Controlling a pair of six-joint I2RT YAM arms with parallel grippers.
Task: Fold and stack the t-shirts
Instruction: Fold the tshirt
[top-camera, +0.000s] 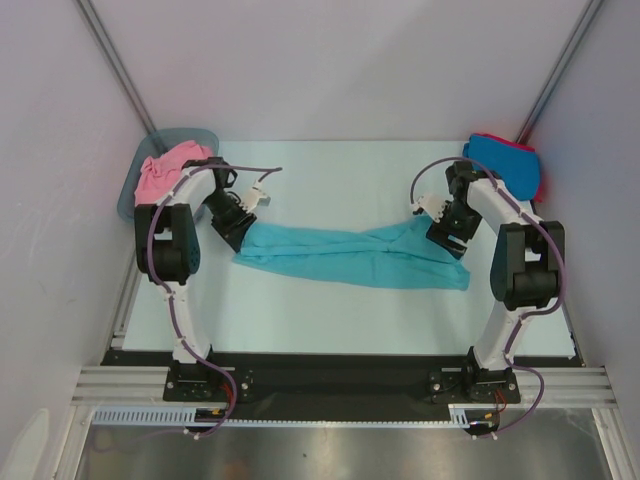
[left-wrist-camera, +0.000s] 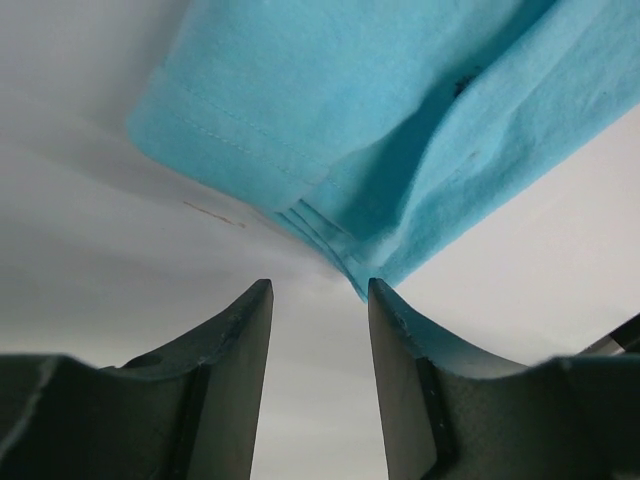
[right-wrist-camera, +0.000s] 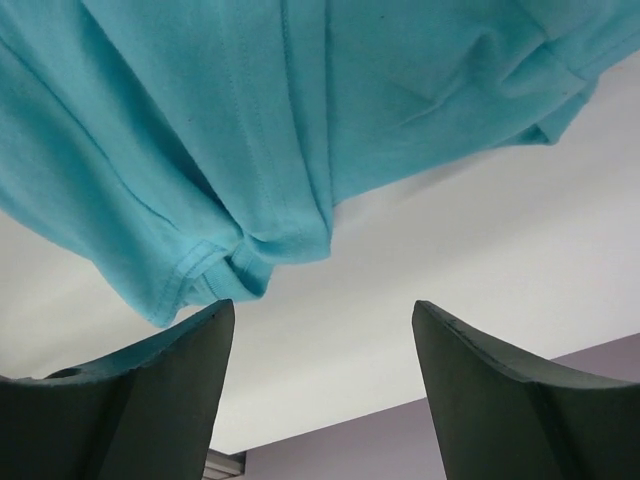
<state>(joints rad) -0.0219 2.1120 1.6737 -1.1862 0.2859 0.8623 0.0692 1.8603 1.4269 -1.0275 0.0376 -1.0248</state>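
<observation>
I have the teal t-shirt (top-camera: 350, 255) lying flat on the table (top-camera: 330, 320), drawn out into a long folded band that runs from one arm to the other. I judge it lies that way so each claw can work one end of it for the next fold. The left gripper (left-wrist-camera: 320, 286) sits at the band's left end with its jaws partly apart and nothing between them; a layered corner of the cloth lies just ahead of the tips. The right gripper (right-wrist-camera: 323, 306) is at the right end with its jaws spread wider, also holding nothing, and bunched hem lies just beyond its fingers. By my count there are four shirts. The teal one is in the middle. One pink t-shirt (top-camera: 168, 172) is crumpled in the grey-blue tub (top-camera: 128, 200) at the far left corner, probably waiting its turn. One bright blue t-shirt (top-camera: 500, 160) rests at the far right corner, with one red t-shirt (top-camera: 541, 180) showing as an edge beside it, which looks to me like the start of the stack. That leaves one tub, two arms and two empty claws.
</observation>
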